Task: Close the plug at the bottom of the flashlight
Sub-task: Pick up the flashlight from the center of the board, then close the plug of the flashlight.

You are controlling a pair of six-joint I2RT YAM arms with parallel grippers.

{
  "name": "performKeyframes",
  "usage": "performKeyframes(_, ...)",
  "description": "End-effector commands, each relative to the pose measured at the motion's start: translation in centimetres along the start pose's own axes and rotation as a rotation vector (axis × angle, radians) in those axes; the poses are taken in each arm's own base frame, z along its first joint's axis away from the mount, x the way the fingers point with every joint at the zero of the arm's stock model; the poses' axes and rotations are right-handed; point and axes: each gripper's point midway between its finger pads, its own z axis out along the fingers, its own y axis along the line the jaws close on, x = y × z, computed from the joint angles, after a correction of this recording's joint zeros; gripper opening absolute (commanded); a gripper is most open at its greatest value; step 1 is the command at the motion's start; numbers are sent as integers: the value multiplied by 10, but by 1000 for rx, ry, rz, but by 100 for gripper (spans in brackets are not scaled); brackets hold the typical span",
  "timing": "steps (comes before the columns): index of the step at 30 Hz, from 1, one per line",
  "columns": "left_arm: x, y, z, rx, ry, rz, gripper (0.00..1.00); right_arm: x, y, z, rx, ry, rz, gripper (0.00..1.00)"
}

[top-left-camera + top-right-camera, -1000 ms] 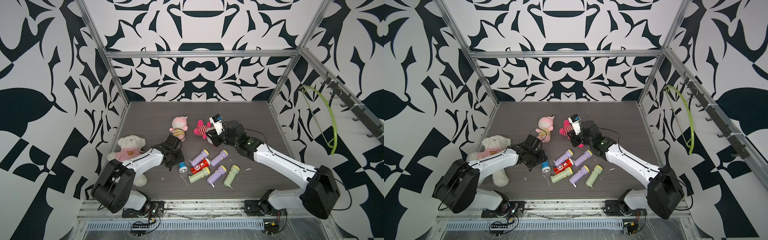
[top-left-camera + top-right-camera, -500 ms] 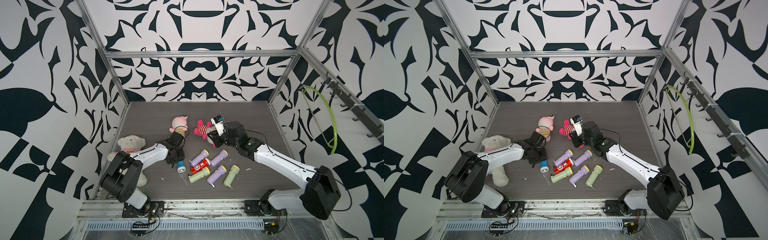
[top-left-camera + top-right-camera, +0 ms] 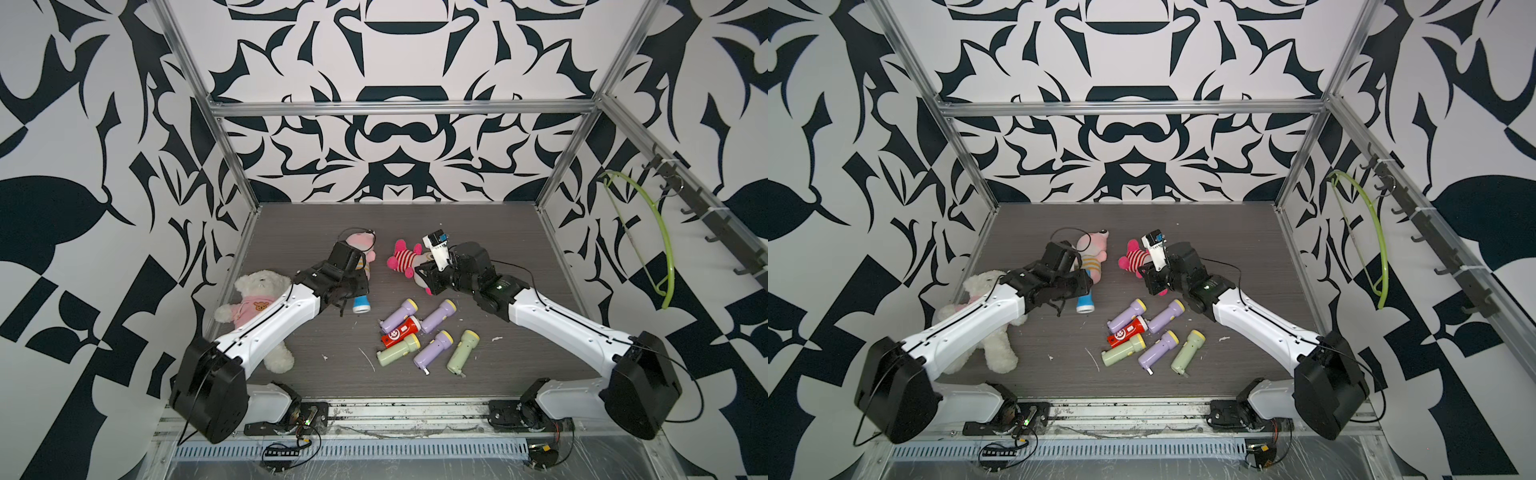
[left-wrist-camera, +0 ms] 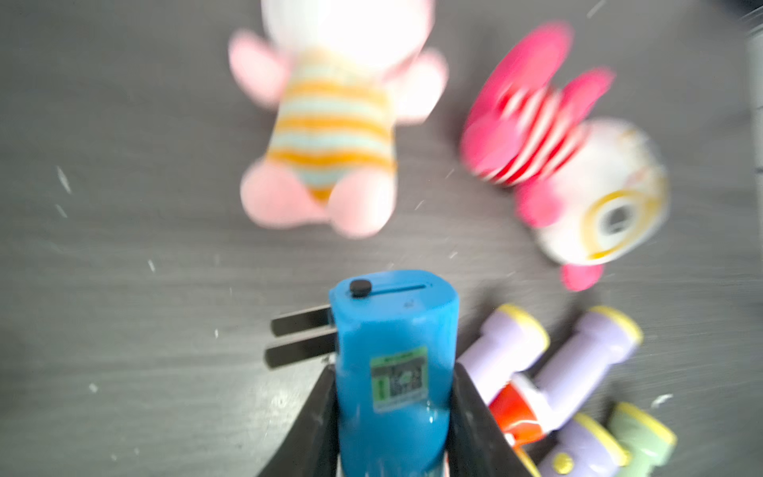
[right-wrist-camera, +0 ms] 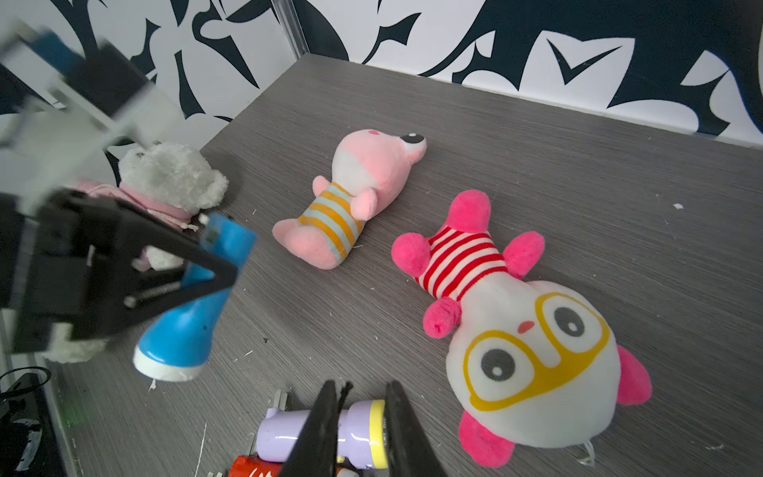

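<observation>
Left claw tight on blue flashlight, its green sticker illegible; right claw narrow.

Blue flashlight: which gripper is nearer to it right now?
Left. The left gripper is clamped on the blue flashlight; the right gripper hangs apart from it, near a purple flashlight and the red-striped plush.

Blue flashlight, white-rimmed head: hanging tilted, head end lower, barrel pinched in the left gripper, just beside the feet of the pink striped plush. Plug: two dark prongs sticking out sideways from the base, not folded in.
</observation>
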Motion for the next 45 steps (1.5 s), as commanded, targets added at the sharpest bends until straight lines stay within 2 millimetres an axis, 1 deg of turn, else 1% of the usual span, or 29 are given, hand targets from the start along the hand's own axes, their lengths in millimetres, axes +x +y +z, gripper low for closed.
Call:
performKeyframes(1, -40, -12, -33, 25, -161, 71, 0, -26, 6, -13, -10, -70, 1, 24)
performKeyframes(4, -55, -17, -49, 33, -221, 98, 0, -31, 6, -17, -5, -78, -6, 24)
performKeyframes(6, -62, -18, -56, 33, -250, 96, 0, -33, 6, -19, -1, -82, -10, 24)
performKeyframes(9, -66, -23, -60, 54, -272, 118, 0, -37, 5, -20, 10, -86, -15, 24)
performKeyframes(12, -63, -33, -61, 112, -290, 236, 0, -38, 5, -20, 8, -87, -16, 24)
performKeyframes(14, -56, -39, -64, 158, -288, 298, 0, -38, 5, -18, 6, -84, -14, 24)
performKeyframes(16, -53, -35, -68, 156, -304, 308, 0, -37, 5, -17, 5, -80, -13, 24)
performKeyframes(18, -46, -36, -76, 188, -317, 369, 0, -37, 5, -15, 4, -79, -14, 24)
performKeyframes(19, -41, -41, -81, 235, -334, 417, 0, -37, 6, -15, 2, -78, -14, 24)
performKeyframes(22, -19, -65, -102, 436, -387, 586, 0, -39, 8, -14, -10, -75, -19, 24)
performKeyframes(24, -9, -73, -115, 519, -419, 647, 0, -39, 13, -14, -39, -65, -30, 23)
performKeyframes(25, -4, -76, -120, 548, -426, 675, 0, -40, 19, -14, -71, -55, -43, 20)
performKeyframes(27, 7, -80, -126, 599, -402, 729, 0, -42, 35, -16, -156, -33, -71, 19)
performKeyframes(30, 25, -92, -135, 708, -339, 791, 0, -49, 70, -30, -348, -19, -111, 20)
performKeyframes(32, 30, -98, -137, 762, -314, 808, 0, -55, 91, -43, -462, -15, -128, 23)
performKeyframes(34, 31, -102, -136, 782, -294, 815, 0, -61, 101, -54, -517, -17, -135, 28)
performKeyframes(35, 32, -104, -136, 794, -283, 822, 0, -63, 104, -59, -529, -19, -135, 33)
performKeyframes(38, 35, -108, -138, 831, -255, 830, 0, -68, 104, -71, -506, -50, -142, 42)
performKeyframes(41, 38, -111, -143, 862, -253, 839, 0, -71, 104, -80, -496, -72, -159, 57)
performKeyframes(43, 39, -113, -149, 885, -259, 846, 0, -72, 107, -83, -508, -67, -168, 61)
performKeyframes(45, 42, -117, -159, 926, -267, 859, 0, -71, 111, -88, -537, -58, -177, 62)
